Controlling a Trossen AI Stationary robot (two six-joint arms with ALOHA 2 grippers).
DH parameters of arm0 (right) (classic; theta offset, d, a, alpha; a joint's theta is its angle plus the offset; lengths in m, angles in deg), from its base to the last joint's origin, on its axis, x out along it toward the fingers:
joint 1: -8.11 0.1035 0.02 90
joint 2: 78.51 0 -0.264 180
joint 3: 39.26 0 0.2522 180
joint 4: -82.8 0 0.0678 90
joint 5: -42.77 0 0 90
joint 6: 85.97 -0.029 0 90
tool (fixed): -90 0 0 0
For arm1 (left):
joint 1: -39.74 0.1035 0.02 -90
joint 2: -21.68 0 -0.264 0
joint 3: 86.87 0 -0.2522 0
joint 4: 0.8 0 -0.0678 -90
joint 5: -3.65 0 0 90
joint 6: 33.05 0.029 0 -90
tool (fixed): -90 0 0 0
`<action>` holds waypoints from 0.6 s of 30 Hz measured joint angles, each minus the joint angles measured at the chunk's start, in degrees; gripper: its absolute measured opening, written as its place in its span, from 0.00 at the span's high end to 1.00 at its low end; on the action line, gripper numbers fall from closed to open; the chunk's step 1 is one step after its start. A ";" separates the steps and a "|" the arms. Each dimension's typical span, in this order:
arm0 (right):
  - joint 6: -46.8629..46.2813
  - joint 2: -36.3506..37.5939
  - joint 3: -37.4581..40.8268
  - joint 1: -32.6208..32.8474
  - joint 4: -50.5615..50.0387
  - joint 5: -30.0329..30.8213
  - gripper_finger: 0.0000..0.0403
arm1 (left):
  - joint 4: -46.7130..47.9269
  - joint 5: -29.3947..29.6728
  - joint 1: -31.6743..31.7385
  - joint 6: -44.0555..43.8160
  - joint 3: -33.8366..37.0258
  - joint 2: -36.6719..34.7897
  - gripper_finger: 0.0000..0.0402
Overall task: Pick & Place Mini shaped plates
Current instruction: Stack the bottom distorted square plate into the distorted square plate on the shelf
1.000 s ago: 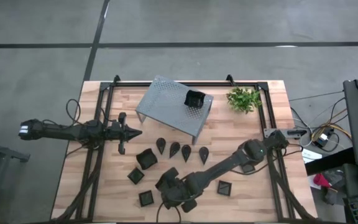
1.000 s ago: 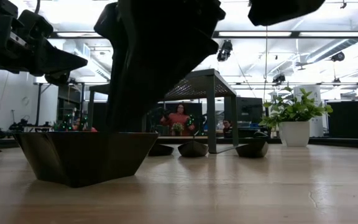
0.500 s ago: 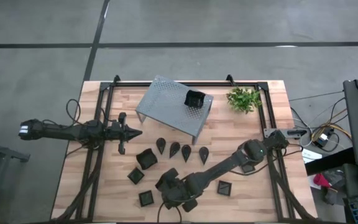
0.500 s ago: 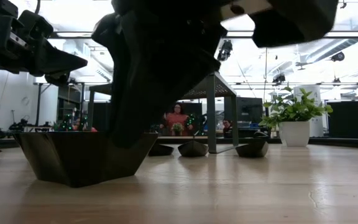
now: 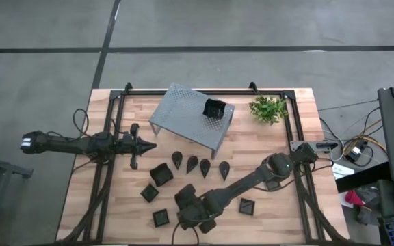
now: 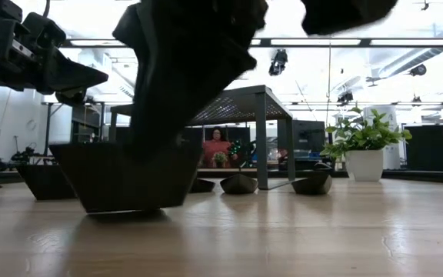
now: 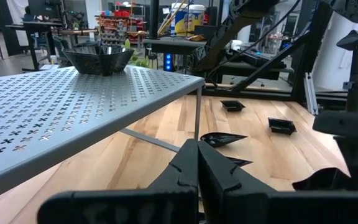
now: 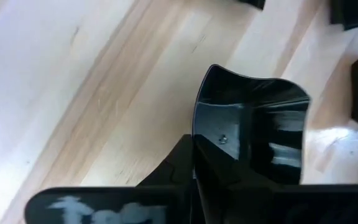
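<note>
Several tiny black plates lie on the wooden table: teardrop ones in a row [image 5: 192, 163] and square ones [image 5: 160, 174]. One square plate [image 5: 214, 108] sits on the grey perforated shelf [image 5: 183, 119]. My right gripper [image 5: 185, 203] is near the table's front edge, shut on a square plate [image 8: 253, 124], which also shows in the low view [image 6: 125, 177]. My left gripper [image 5: 142, 145] is shut and empty over the table's left side, just left of the shelf. My right gripper pinches the square plate's raised wall at one side of its rim [image 8: 196, 127] between its two fingers, coming from above. The plate hangs just off the table, slightly tilted [image 6: 125, 208].
A small green plant [image 5: 268, 109] stands at the back right. More square plates lie around the held one [image 5: 149, 193], [image 5: 161, 218], [image 5: 247, 206]. The shelf legs [image 6: 261, 138] stand at mid table. A person shows in the room beyond [image 6: 217, 146].
My right gripper has gone up a little with the square plate. The plate stood flat on the table before; now it is lifted just clear and tipped slightly, showing another plate behind it in the low view.
</note>
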 joint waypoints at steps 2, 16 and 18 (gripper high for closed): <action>-0.04 0.00 -1.50 -0.07 -1.32 0.23 0.98 | 0.01 0.00 0.00 0.00 -0.02 0.00 1.00; -11.18 7.53 -7.48 -3.31 -20.72 17.41 0.98 | 0.33 0.00 0.01 0.01 -0.02 0.00 1.00; -11.23 9.44 -7.48 -4.12 -21.59 19.47 0.98 | 0.39 0.00 -0.01 0.00 -0.02 0.02 1.00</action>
